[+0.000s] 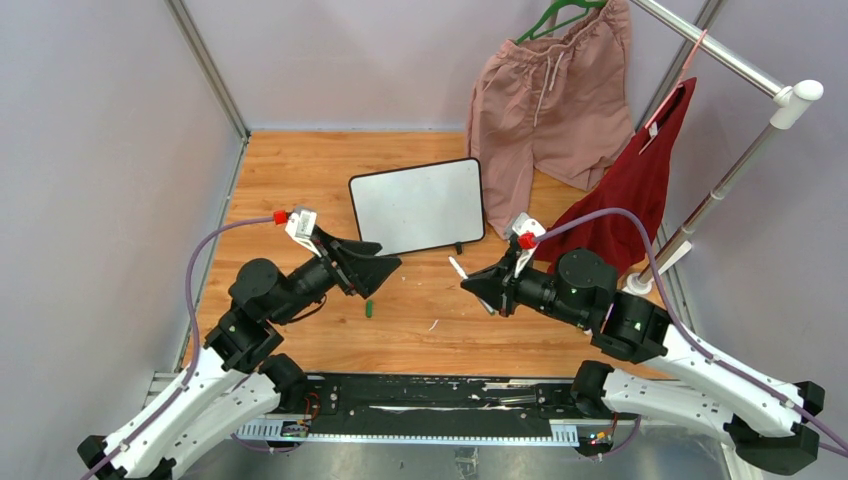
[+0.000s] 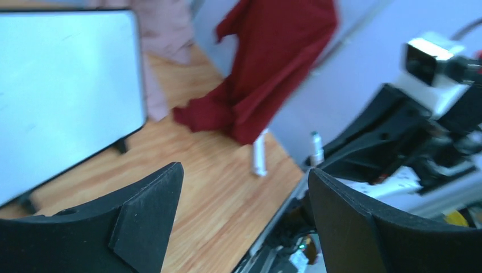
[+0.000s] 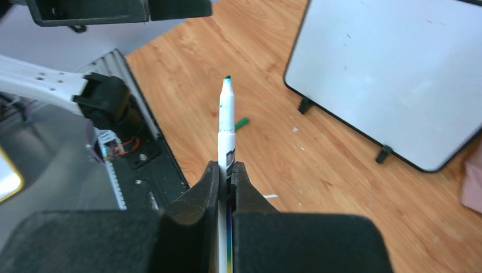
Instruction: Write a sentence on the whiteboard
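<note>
The whiteboard (image 1: 418, 205) (image 2: 62, 85) (image 3: 392, 74) lies on the wooden table, its white face blank, with no sentence showing on it. My right gripper (image 1: 482, 287) (image 3: 226, 168) is shut on a white marker (image 1: 457, 267) (image 3: 227, 119). The marker is uncapped and its green tip points up and away from the fingers, in front of the board's near right corner. My left gripper (image 1: 386, 258) (image 2: 244, 170) hangs open and empty just in front of the board's near left edge. A small green cap (image 1: 369, 309) (image 3: 241, 122) lies on the table below it.
Pink shorts (image 1: 550, 95) on a green hanger and a dark red cloth (image 1: 630, 190) hang from a metal rack (image 1: 730, 170) at the back right, draping onto the table beside the board. A black base rail (image 1: 440, 395) runs along the near edge. Grey walls enclose the table.
</note>
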`<state>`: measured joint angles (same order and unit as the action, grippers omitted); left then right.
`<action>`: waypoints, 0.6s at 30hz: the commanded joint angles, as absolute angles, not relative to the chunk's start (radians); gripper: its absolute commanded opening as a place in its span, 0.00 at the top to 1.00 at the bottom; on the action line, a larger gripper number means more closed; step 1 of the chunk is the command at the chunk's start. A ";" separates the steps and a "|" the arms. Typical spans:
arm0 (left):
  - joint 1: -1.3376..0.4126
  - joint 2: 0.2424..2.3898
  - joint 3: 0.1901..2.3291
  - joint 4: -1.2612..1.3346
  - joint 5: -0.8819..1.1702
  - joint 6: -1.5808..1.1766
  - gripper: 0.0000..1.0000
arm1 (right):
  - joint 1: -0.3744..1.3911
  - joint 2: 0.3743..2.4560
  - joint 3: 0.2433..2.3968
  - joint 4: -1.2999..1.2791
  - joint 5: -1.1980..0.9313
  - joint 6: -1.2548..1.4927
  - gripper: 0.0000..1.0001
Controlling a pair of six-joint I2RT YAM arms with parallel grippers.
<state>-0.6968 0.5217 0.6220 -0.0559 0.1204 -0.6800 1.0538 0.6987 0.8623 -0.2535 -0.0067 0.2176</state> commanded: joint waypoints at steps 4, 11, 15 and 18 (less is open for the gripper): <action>-0.693 0.581 0.657 0.239 0.466 -0.732 0.14 | 1.057 0.738 0.930 -0.089 -0.277 0.245 1.00; -0.693 0.623 0.711 0.256 0.601 -0.726 0.14 | 1.057 0.781 0.947 -0.010 -0.402 0.267 1.00; -0.694 0.629 0.721 0.268 0.632 -0.733 0.15 | 1.057 0.813 0.963 -0.009 -0.435 0.275 1.00; -0.694 0.641 0.727 0.270 0.664 -0.739 0.17 | 1.058 0.834 0.975 0.028 -0.452 0.279 1.00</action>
